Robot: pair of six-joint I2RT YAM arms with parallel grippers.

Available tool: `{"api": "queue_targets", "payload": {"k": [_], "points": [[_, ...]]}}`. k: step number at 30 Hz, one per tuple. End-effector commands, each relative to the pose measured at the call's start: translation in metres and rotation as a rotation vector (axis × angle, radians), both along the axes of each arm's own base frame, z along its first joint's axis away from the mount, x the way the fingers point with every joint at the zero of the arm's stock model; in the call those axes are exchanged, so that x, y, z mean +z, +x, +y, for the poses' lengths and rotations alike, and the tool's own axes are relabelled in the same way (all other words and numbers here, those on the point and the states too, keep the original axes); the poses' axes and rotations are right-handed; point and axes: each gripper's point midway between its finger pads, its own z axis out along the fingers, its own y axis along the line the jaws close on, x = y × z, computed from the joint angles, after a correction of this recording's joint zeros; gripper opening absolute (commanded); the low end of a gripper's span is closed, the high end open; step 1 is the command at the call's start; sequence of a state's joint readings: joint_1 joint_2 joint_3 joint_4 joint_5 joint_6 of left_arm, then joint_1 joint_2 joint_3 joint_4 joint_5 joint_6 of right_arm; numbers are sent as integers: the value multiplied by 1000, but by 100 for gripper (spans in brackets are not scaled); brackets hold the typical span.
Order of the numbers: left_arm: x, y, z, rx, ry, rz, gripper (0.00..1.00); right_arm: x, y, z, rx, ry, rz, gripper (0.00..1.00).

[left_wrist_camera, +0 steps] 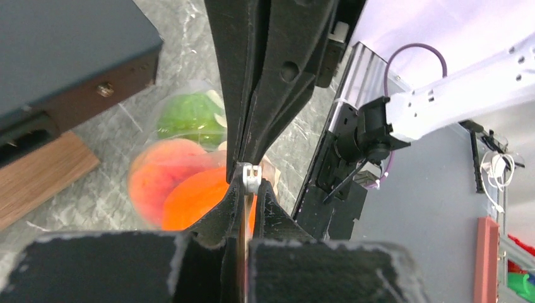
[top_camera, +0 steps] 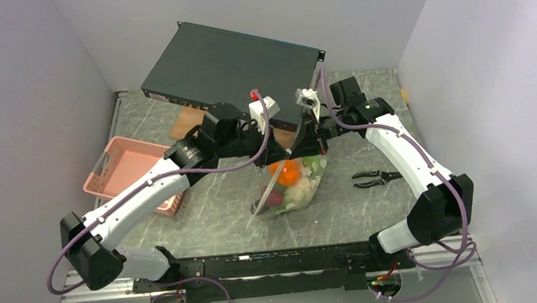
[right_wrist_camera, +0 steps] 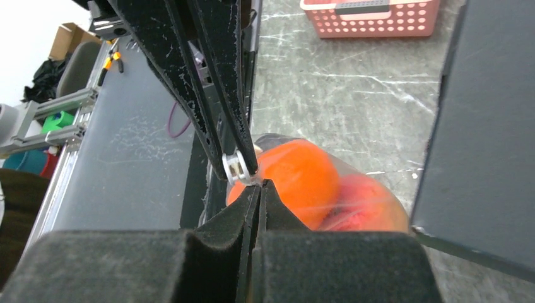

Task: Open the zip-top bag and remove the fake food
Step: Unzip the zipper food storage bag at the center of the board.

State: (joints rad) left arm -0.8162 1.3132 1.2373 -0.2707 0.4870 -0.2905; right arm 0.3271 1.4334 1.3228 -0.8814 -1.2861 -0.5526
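Observation:
The clear zip-top bag [top_camera: 299, 192] hangs upright over the table's middle, its bottom on or near the marble top. Inside lies fake food: an orange ball [top_camera: 287, 172], a dark purple-red piece [top_camera: 274, 198] and pale green pieces [top_camera: 316, 166]. My left gripper [top_camera: 280, 158] and right gripper [top_camera: 300, 151] meet tip to tip at the bag's top edge. In the left wrist view my left gripper [left_wrist_camera: 249, 186] is shut on the zip strip at the white slider [left_wrist_camera: 251, 177]. In the right wrist view my right gripper [right_wrist_camera: 260, 186] is shut on the bag edge beside the slider [right_wrist_camera: 236, 167], above the orange ball [right_wrist_camera: 303, 180].
A black flat box [top_camera: 230, 64] lies at the back on a wooden board [top_camera: 187, 120]. A pink mesh basket [top_camera: 128, 170] stands at the left. Black pliers [top_camera: 373, 179] lie to the right of the bag. Grey walls close in both sides.

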Motion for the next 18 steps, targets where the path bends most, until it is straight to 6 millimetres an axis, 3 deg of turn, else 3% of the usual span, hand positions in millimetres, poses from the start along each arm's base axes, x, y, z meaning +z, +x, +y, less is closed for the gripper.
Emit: {"api": "queue_targets", "payload": {"k": [1,11,18], "points": [[-2,-7,7,53,116,120,0,33,31,1,-93,16,-127,0],[-27,7,20,140,203,-4,0,46,2,-7,-18,95,-105,0],[-40,3,17,114,194,-111,0,33,11,-11,-79,59,-102,0]]}}
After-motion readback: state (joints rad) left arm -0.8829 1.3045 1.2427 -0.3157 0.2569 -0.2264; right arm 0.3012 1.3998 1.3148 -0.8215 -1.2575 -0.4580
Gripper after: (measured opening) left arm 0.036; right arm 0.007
